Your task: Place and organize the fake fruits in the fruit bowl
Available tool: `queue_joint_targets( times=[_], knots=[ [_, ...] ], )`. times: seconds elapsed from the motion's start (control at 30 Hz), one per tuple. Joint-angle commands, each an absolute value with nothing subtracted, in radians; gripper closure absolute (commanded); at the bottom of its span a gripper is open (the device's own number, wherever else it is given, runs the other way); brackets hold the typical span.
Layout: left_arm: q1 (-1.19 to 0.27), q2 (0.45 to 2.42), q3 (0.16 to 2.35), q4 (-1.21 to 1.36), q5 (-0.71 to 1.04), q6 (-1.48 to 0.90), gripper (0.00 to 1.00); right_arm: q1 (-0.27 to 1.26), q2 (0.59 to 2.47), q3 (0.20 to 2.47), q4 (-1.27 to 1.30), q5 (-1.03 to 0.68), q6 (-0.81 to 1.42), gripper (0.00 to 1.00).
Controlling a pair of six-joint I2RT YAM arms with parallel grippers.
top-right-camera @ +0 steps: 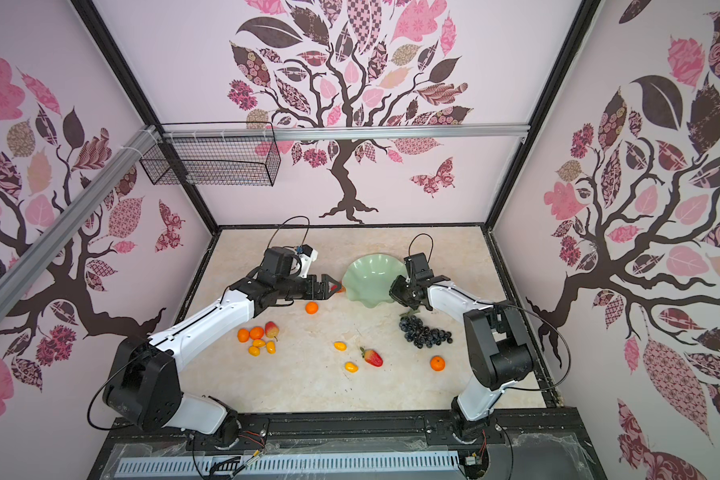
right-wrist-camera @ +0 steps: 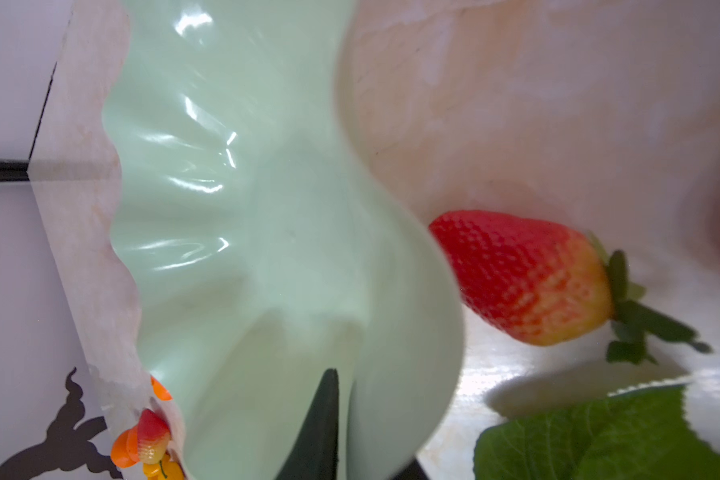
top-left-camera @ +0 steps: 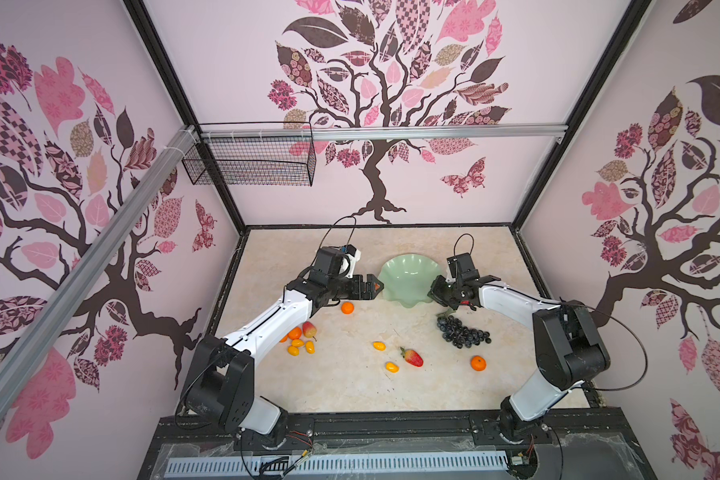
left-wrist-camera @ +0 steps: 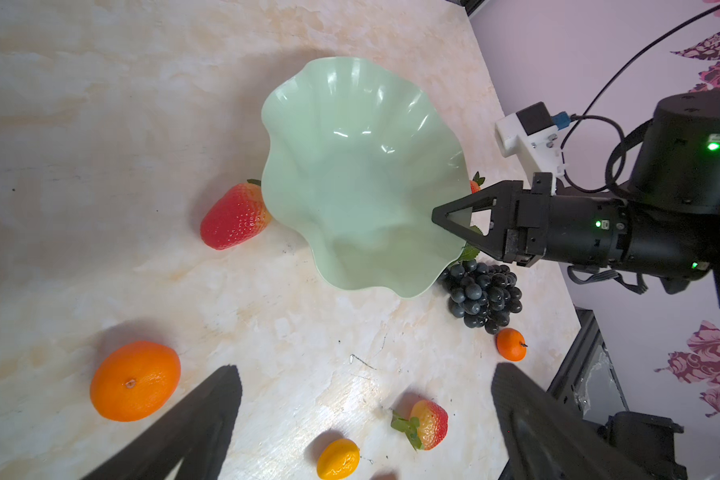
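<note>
Bright, even overhead light fills both top views, leaving soft, short shadows beside an orange on the pale table. White glare streaks the green bowl in the left wrist view. In the right wrist view, its near rim and a strawberry go soft. Wide-angle stretch splays the black posts toward the upper corners.

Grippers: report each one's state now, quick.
Left gripper: open, holding nothing.
Right gripper: jaws straddle the fruit bowl at its rim; whether they are clamped or loose cannot be told.
</note>
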State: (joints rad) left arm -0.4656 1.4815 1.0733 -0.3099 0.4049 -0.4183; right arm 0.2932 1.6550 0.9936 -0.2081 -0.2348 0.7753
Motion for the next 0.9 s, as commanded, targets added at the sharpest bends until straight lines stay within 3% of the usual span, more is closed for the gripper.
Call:
queue_joint_targets(
  times=[0.0,0.3,0.63,0.87],
  knots=[
    [-0.470,1.468,1.109,-0.312,0.386,-0.400,0.02,0.290,1.583,0.996,-0.245,-0.228,0.732,0.78],
    [-0.506,1.441,1.106,-0.330,0.340,-0.363,0.02,0.290,1.487,1.010,-0.327,-0.179,0.632,0.69],
    [-0.640,1.411,1.102,-0.333,0.295,-0.316,0.02,0.290,1.323,0.946,-0.510,0.032,0.461,0.68],
    [-0.741,1.491,1.207,-0.347,0.250,-0.288,0.02,0.288,1.290,0.925,-0.579,0.101,0.397,0.66]
  ],
)
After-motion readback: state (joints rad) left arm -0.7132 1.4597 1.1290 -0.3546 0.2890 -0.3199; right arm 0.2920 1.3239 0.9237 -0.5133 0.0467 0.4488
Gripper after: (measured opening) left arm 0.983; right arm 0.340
